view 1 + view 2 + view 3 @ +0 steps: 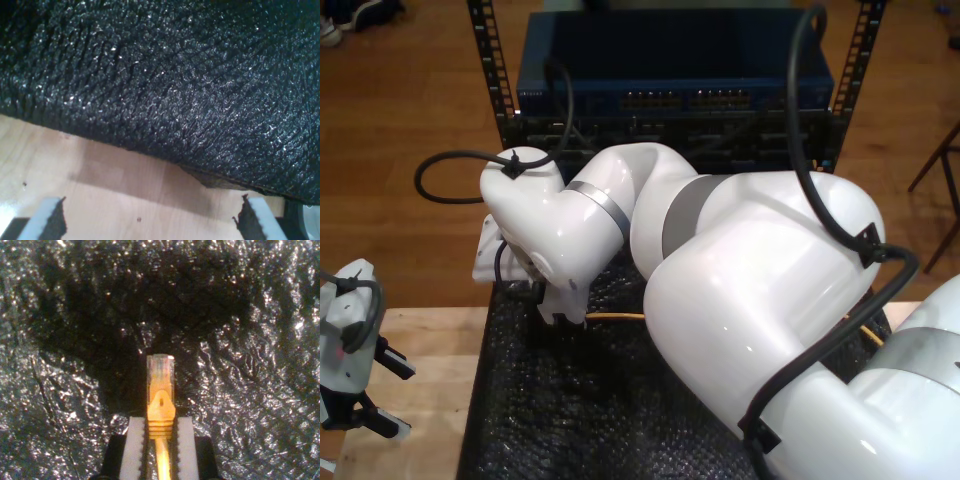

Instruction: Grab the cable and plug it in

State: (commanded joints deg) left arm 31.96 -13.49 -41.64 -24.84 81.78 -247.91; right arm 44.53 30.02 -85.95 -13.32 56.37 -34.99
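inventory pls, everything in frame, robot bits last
cable: 1, yellow-orange, lying on the mat, clear plug sticking out past my second tool
mat: 1, black, crinkly, on the table
table: 1, light wood, under the mat
network switch: 1, blue, in a black rack behind the mat
my first tool: 1, white pads, open over the table at the mat's edge
my second tool: 1, white pads, shut on the cable
arms: 2, white
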